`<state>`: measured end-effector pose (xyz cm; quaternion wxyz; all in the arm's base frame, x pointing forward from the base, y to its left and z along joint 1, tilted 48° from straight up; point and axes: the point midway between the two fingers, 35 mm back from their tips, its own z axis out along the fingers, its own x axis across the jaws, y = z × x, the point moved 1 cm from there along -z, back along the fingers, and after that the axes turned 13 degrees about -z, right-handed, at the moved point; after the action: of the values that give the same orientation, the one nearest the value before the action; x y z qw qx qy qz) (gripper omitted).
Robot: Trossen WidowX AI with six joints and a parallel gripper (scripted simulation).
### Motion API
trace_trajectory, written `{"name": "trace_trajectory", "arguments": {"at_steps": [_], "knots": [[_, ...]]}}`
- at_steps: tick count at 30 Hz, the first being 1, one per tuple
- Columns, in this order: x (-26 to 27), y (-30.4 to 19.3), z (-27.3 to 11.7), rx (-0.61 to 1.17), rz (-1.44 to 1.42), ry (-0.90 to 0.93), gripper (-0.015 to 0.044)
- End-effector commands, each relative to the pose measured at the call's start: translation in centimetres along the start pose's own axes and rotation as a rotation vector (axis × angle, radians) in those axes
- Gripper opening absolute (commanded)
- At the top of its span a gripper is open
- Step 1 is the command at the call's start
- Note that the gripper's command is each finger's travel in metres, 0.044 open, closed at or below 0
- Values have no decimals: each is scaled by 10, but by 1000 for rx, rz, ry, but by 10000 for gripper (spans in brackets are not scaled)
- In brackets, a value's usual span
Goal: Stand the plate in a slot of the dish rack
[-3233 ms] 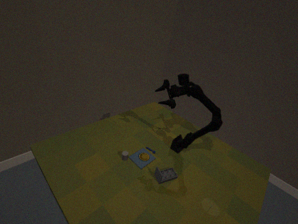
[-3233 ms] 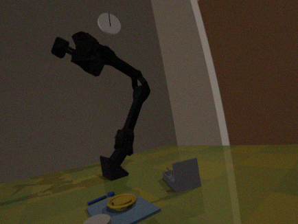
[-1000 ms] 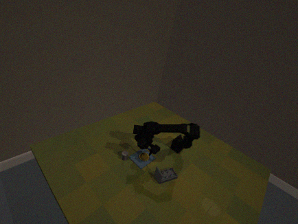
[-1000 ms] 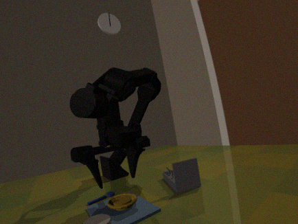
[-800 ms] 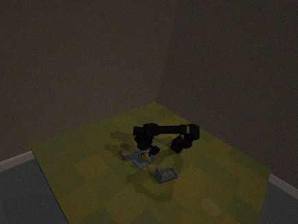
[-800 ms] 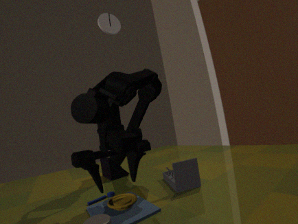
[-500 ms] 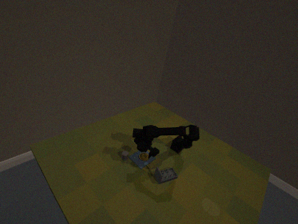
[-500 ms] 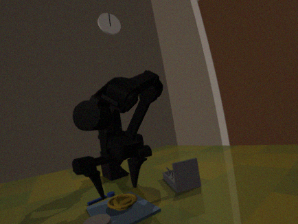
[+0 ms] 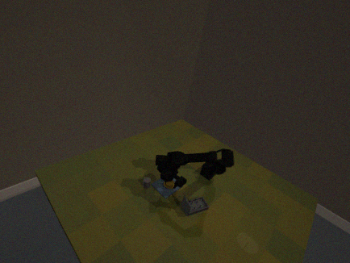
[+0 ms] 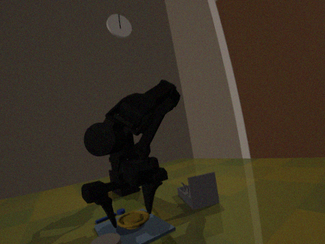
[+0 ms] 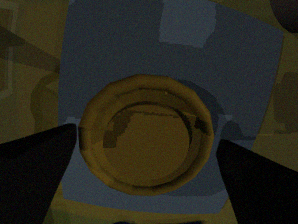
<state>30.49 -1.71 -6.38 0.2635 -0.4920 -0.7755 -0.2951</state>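
Note:
The yellow round plate (image 9: 169, 185) (image 10: 133, 220) (image 11: 147, 150) lies flat on a blue board. My gripper (image 10: 132, 220) (image 11: 149, 140) is open and points down, with one fingertip on either side of the plate's rim. In the wrist view the left fingertip is very close to the rim, and a small gap shows at the right one; contact cannot be told. The grey dish rack (image 9: 197, 206) (image 10: 203, 191) stands on the table apart from the board, with a tall panel at one end. Its slots are too small and dark to make out clearly.
The blue board (image 9: 163, 191) (image 10: 162, 227) (image 11: 115, 45) lies under the plate. A grey cup (image 9: 147, 182) (image 10: 106, 239) (image 11: 291, 12) stands beside the board. A blue spoon-like utensil (image 10: 106, 217) lies along the board's edge, near a finger in the exterior view.

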Motion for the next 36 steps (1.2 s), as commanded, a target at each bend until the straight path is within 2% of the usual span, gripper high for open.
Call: {"name": "trace_trajectory", "arguments": {"at_steps": [1, 11, 22, 25, 34, 36], "knots": [[2, 0, 7, -1, 4, 5, 400], [2, 0, 8, -1, 4, 5, 400], [2, 0, 8, -1, 4, 5, 327], [1, 0, 5, -1, 4, 5, 248], [-3, 4, -39, -1, 5, -3, 12], [-4, 4, -49, 0, 5, -3, 0]]}}
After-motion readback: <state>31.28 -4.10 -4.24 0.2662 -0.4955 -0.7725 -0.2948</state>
